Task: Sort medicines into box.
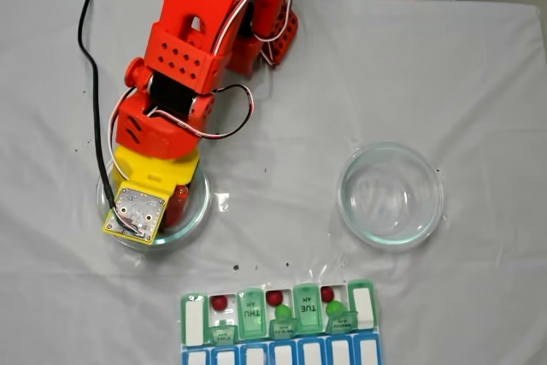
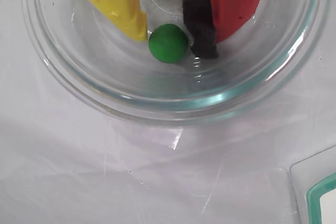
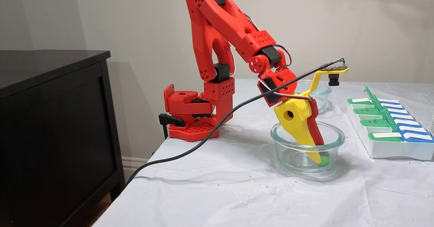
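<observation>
Wrist view, gripper (image 2: pixel 176 30) straddling green ball (image 2: pixel 168 43)

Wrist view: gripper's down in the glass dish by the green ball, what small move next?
Probably close the gripper on the small bright green ball. It sits between the yellow finger and the red finger's black pad on the clear glass dish floor, jaws open.

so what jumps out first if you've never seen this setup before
The bright red arm reaching down into a glass dish, its yellow-and-red gripper open around a single green ball. Next, the pill organizer at the table's near edge in a fixed view, red and green balls already in its open compartments.
</observation>
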You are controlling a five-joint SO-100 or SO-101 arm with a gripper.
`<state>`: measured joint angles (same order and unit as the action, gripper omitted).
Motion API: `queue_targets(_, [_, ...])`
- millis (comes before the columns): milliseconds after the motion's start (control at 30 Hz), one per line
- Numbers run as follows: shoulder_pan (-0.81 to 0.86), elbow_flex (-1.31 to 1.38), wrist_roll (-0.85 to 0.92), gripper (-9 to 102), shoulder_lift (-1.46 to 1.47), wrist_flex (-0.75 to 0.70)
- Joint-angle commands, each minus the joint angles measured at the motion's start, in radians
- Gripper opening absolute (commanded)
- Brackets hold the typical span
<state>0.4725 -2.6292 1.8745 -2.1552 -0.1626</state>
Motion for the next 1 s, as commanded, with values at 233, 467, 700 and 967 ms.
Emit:
queue_targets(233, [-0.003,-0.003,-0.017,12,0.021,0.146])
queue_targets(467, [-0.012,-0.006,-0.011,0,0.002,0.106])
queue_targets(700, [-0.012,-0.011,-0.038,0,-0.018,0.112])
queue_targets(967, [-0.051,0.075,-0.153,0,-0.268,-0.175])
